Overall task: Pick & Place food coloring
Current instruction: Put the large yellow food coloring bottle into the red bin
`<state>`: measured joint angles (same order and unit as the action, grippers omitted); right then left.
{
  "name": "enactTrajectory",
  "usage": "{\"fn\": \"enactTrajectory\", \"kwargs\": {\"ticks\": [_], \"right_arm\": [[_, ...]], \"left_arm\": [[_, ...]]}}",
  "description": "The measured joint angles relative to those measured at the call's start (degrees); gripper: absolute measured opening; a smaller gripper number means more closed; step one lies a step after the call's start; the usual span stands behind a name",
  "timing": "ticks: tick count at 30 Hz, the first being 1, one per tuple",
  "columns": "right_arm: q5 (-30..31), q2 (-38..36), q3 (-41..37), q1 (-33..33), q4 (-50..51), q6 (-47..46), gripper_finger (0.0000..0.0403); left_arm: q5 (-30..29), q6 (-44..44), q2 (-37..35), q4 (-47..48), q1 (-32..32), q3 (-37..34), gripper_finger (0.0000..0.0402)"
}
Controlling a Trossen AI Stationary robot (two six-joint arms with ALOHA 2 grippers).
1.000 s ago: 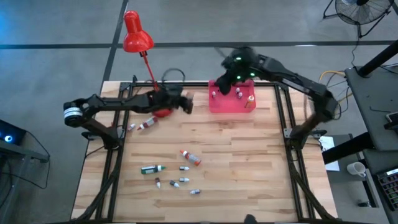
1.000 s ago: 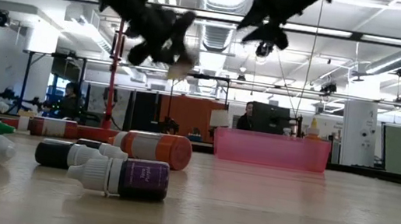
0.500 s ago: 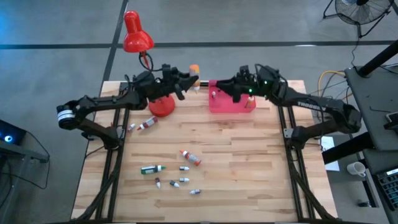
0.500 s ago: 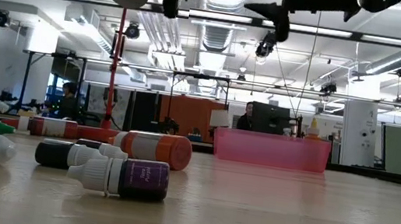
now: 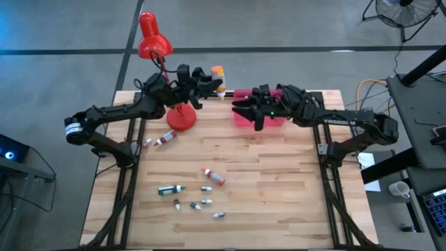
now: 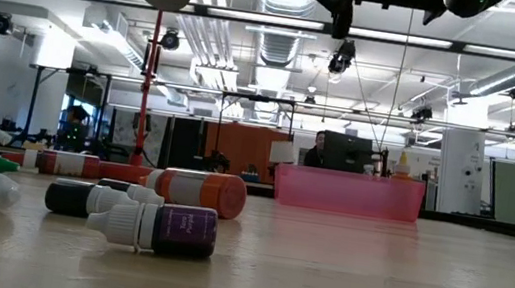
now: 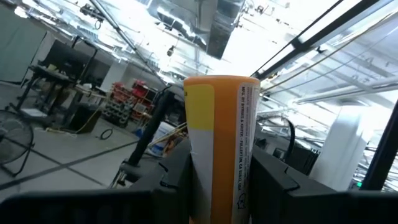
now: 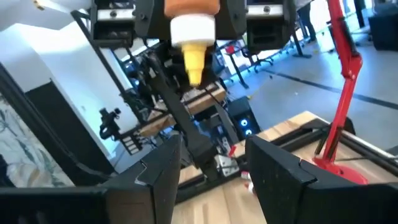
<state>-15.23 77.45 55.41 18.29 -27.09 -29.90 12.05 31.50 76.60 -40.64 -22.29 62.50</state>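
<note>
Since half a second ago the left gripper (image 5: pixel 212 82) has lifted its orange bottle (image 5: pixel 217 72) a little farther toward the table's far edge, and the right gripper (image 5: pixel 244 110) has swung left and nearer, now over the left end of the pink tray (image 5: pixel 277 120). The left gripper is clenched on the bottle, its fingers (image 7: pixel 177 163) pressing both sides of the body (image 7: pixel 217 143). In the right wrist view the bottle (image 8: pixel 191 25) shows side-on to that arm, its long axis lying across the right gripper's line of sight, white collar and yellow pointed tip (image 8: pixel 193 62) aimed down, orange base held back in the left gripper. The right gripper's fingers (image 8: pixel 158 171) stand apart, released, holding nothing, well short of the tip. The bottle hangs above the table's far edge, between the red lamp (image 5: pixel 155 42) and the tray. More bottles lie scattered on the near left of the table (image 5: pixel 293 195), among them a green one (image 5: pixel 169 189) and an orange-red one (image 5: pixel 213 176).
</note>
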Motion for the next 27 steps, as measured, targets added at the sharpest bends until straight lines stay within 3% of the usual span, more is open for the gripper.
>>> {"fn": "enactTrajectory", "kwargs": {"ticks": [11,27], "right_arm": [[-1.59,4.02,6.35,-0.34,0.4,1.63,0.0171],[-1.12,4.09,7.16,-0.4,2.08,1.35,0.0171]], "left_arm": [[1.08,-0.01,1.53,0.59,1.42,-0.13,0.0092],[2.15,-0.83,3.44,2.6,1.47,-0.17,0.0092]]}}
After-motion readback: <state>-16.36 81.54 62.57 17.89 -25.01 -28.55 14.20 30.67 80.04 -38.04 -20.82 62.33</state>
